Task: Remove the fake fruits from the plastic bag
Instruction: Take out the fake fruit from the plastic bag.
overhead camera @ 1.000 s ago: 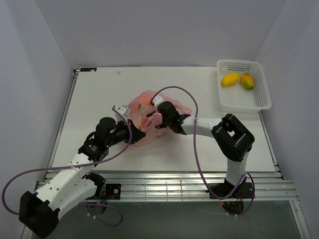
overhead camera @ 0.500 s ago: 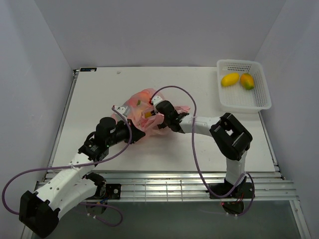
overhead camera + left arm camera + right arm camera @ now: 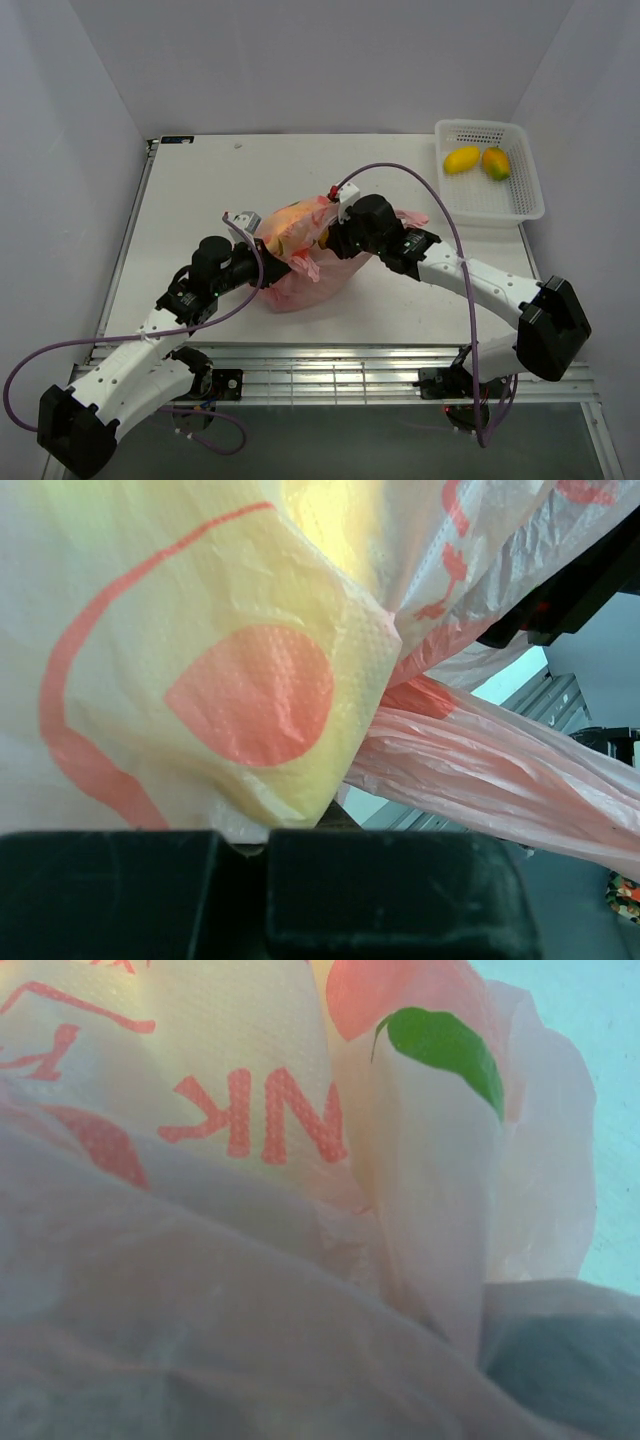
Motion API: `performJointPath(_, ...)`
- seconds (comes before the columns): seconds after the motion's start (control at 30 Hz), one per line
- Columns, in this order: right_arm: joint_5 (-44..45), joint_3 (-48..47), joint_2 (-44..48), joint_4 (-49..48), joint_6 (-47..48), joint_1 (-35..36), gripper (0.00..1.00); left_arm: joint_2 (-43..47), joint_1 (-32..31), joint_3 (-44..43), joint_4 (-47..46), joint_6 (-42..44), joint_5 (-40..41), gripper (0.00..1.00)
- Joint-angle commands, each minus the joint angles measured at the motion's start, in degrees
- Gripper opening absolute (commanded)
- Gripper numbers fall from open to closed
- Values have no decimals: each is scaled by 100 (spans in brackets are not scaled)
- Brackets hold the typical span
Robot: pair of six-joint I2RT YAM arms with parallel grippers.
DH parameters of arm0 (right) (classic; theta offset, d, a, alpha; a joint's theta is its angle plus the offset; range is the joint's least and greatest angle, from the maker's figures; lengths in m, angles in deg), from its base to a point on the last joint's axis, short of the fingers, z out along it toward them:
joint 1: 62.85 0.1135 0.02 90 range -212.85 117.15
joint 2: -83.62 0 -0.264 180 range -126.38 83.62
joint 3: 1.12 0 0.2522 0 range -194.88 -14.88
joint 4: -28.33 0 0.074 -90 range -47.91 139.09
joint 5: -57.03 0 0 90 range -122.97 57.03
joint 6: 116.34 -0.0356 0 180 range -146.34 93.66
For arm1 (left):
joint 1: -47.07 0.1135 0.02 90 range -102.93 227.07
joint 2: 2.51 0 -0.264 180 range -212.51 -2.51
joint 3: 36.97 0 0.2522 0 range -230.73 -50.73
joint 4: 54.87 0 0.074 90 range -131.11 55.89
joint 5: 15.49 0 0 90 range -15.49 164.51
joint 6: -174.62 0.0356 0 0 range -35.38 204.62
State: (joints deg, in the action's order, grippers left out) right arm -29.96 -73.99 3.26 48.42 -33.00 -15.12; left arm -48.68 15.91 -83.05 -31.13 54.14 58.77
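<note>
The plastic bag (image 3: 300, 280) hangs pink and crinkly over the middle of the table, held up off it between both arms. My left gripper (image 3: 265, 262) is shut on its left edge. In the left wrist view the jaws (image 3: 250, 845) meet with a bit of film nipped between them. My right gripper (image 3: 335, 238) is pushed into the bag's mouth, its fingers hidden by film. Yellow fake fruits (image 3: 290, 218) glow through the bag's top. In the right wrist view the bag (image 3: 250, 1110) fills the picture, with a green leaf (image 3: 445, 1045) printed on it.
A white perforated basket (image 3: 525, 195) stands at the back right corner, holding a yellow mango (image 3: 461, 159) and an orange-and-green mango (image 3: 496, 163). White walls close in the table on three sides. A metal rail runs along the near edge.
The right arm has swung its elbow out to the right and raised its gripper. The bag has risen with it and now hangs stretched between both grippers. The left arm has barely moved.
</note>
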Motion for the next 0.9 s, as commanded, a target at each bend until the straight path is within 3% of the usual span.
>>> performJointPath(0.0,-239,-30,363,218,76,26,9,161,-4,-117,66,-19,186,0)
performJointPath(0.23,102,-1180,-66,2502,-318,35,9,153,-4,-161,83,-72,265,0)
performJointPath(0.37,1541,-1629,-235,3251,-898,263,8,91,-4,-240,-4,-116,186,0)
performJointPath(0.6,2810,-2806,-875,4411,-1698,589,10,-59,-4,-512,-302,-230,-200,0)
performJointPath(0.73,2426,-3089,-1140,4124,-1760,659,9,-59,-13,-644,-444,-274,-446,0)
performJointPath(0.87,1038,-3158,-1131,3235,-1663,668,9,-76,-13,-837,-558,-257,-648,0)
